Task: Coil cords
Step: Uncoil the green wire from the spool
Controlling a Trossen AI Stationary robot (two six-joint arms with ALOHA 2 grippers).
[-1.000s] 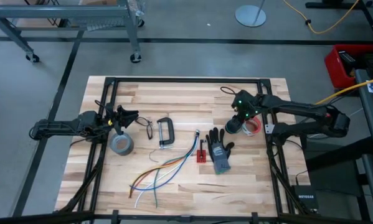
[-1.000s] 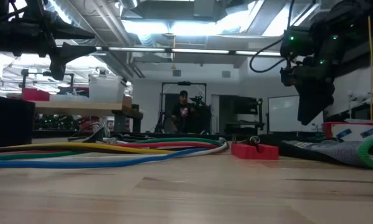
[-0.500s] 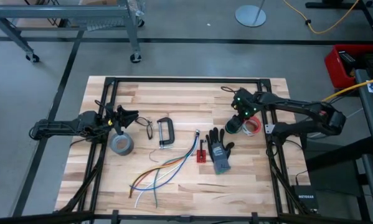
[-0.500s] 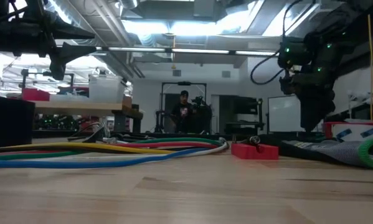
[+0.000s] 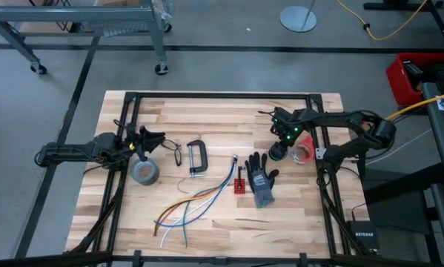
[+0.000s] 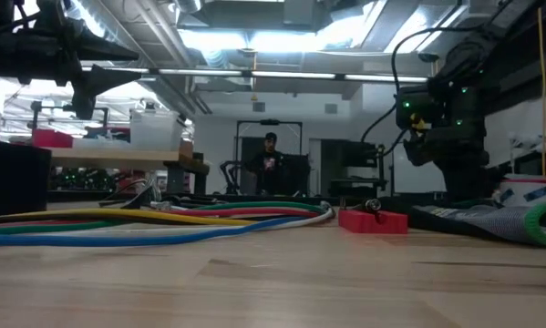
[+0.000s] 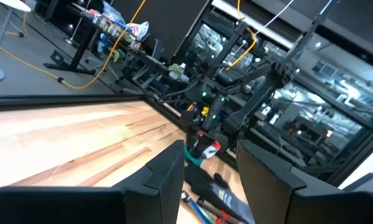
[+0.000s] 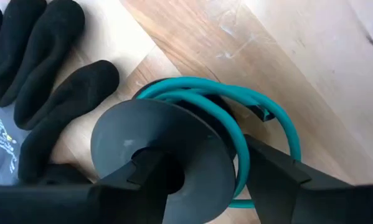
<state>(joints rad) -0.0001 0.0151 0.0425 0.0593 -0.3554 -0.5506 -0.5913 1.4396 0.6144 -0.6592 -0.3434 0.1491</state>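
Observation:
A teal cord (image 8: 236,134) is wound around a dark grey spool (image 8: 130,140) that stands on the table just beyond the black fingers of a grey glove (image 5: 262,182). My right gripper (image 8: 202,158) is open and points steeply down over the spool, one finger over the hole in its top and the other outside its rim; in the high view it is a little right of centre. A thin black cord (image 5: 176,153) lies loose beside a black clamp (image 5: 196,157). My left gripper (image 5: 156,139) waits open and level at the table's left, holding nothing. My right gripper comes at the spool from above, slanting down, with one finger over the hole in the spool's top flange (image 8: 192,130) and the other outside its rim. I cannot tell whether the fingers touch the flange. The spool stands on the table.
A red and white ring (image 5: 303,152) lies just right of the spool. A grey tape roll (image 5: 145,172) sits below my left gripper. Loose orange, blue and white wires (image 5: 196,204) and a small red part (image 5: 240,183) lie mid-table.
My right gripper has gone down toward the spool and tipped more steeply downward. Its fingers have kept the same gap. The spool, the glove and my left arm have stayed where they were.

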